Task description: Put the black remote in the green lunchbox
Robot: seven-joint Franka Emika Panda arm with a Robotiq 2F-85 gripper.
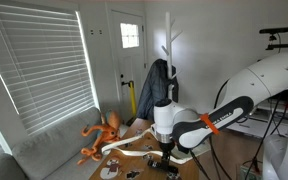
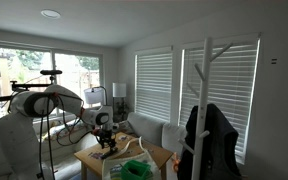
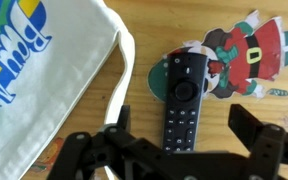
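Now | slim black bar-shaped plastic remote (image 3: 186, 98) flat | black metal claw (image 3: 184, 128) hovers over it, jaws apart either side | best: centre, descend straight, pinch long sides.

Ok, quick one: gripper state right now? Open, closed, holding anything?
Gripper: open, holding nothing; in the wrist view its fingers stand apart on either side of the black remote's lower end.
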